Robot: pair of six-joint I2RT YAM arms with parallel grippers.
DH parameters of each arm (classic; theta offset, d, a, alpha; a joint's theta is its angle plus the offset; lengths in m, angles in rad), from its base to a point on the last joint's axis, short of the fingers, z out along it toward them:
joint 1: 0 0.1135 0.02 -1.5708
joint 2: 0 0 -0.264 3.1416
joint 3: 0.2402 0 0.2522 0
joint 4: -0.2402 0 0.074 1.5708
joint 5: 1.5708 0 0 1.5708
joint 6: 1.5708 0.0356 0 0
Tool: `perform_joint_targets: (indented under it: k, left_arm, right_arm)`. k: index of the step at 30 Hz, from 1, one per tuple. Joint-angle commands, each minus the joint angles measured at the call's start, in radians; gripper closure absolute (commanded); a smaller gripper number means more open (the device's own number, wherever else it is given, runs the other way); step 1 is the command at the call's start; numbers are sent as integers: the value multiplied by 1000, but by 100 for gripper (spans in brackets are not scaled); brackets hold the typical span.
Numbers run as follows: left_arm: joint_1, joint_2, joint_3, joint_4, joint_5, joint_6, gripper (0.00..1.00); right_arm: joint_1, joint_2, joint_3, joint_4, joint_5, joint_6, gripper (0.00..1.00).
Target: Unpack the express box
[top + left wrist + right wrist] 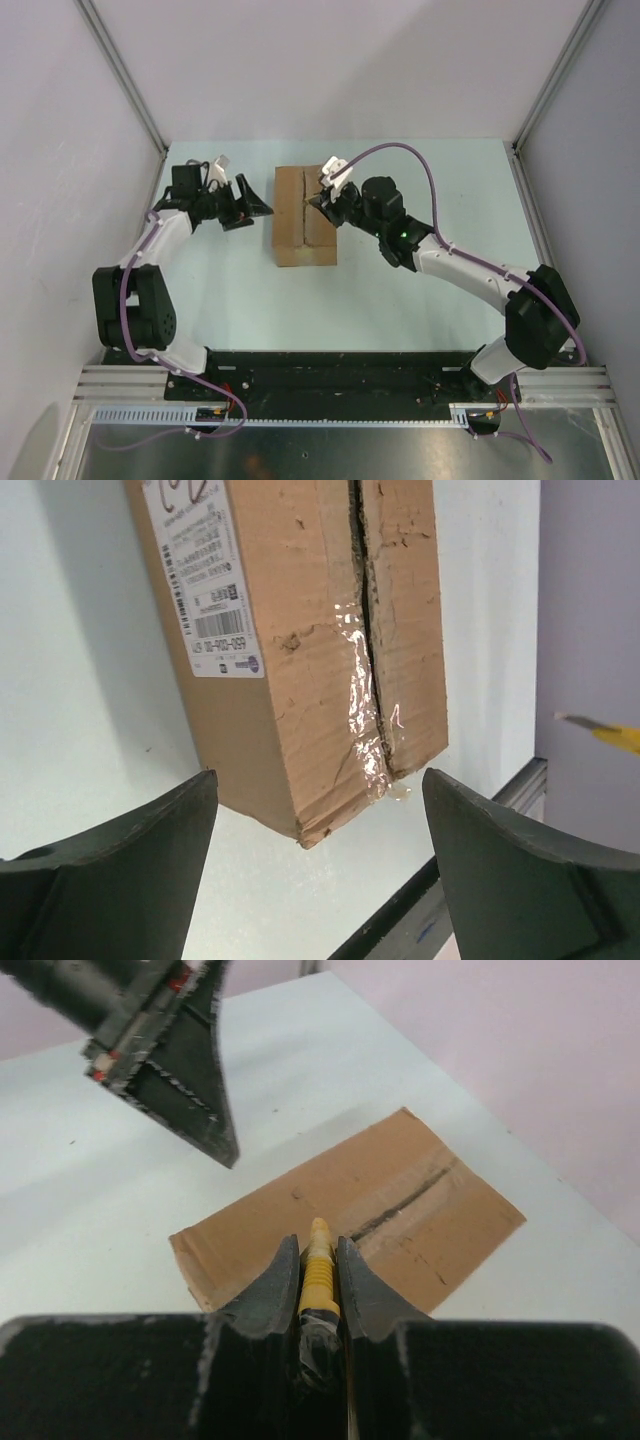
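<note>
The express box [303, 215] is a brown cardboard carton lying in the middle of the table, its flaps down. Its centre seam [364, 630] looks slit, with torn clear tape at the near end. A white shipping label [205, 580] is on the side facing my left gripper. My left gripper [252, 203] hangs just left of the box, open and empty, and its dark fingers [120, 870] frame the box's corner [305, 830]. My right gripper [318, 1245] hovers over the box's far end, shut on a yellow utility knife [318, 1265] that points at the box top [400, 1210].
Pale walls close in the table on the left, right and back. A black strip and metal rails [340, 385] run along the near edge by the arm bases. The left gripper's finger [190, 1070] shows above the box in the right wrist view.
</note>
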Motion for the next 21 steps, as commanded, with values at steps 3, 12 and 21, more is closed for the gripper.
perform_joint_targets:
  k: [3, 12, 21]
  left_arm:
    - [5, -44, 11, 3, -176, 3, 13]
    - [2, 126, 164, 36, -307, -86, 15]
    - [-62, 271, 324, 82, -301, -83, 12]
  right_arm:
    - [-22, -1, 4, 15, 321, 130, 100]
    - [-34, 95, 4, -104, 579, 253, 100]
    - [13, 146, 10, -196, 586, 305, 100]
